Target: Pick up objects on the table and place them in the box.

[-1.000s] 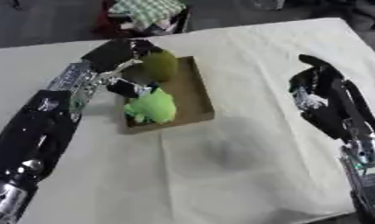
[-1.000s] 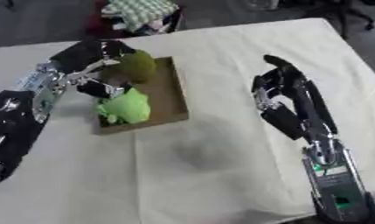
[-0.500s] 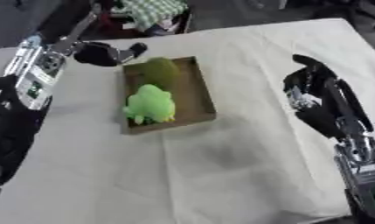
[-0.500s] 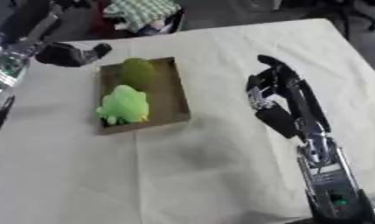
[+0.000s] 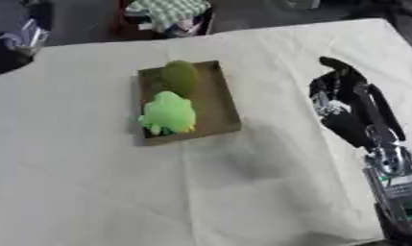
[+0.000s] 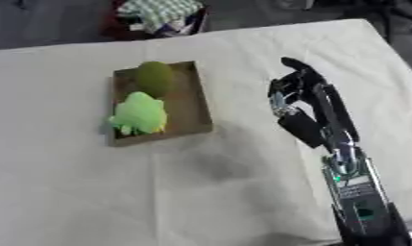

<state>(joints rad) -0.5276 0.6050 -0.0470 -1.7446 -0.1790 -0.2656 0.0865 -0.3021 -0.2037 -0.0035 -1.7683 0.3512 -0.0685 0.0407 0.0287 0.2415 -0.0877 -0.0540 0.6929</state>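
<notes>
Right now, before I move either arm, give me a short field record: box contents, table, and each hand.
box: brown tray, on the cloth-covered table
in box: olive round object at the far end; bright green soft object at the near end
loose objects on cloth: none visible
right hand: open, over the cloth right of the box, holding nothing
left hand: partly in view, raised at the far left

Setting: indoor work room, likely a lab. Cream cloth (image 5: 242, 192) is covering the desk; a checked fabric bundle (image 5: 168, 10) is sitting on dark floor (image 5: 83, 21) beyond.
</notes>
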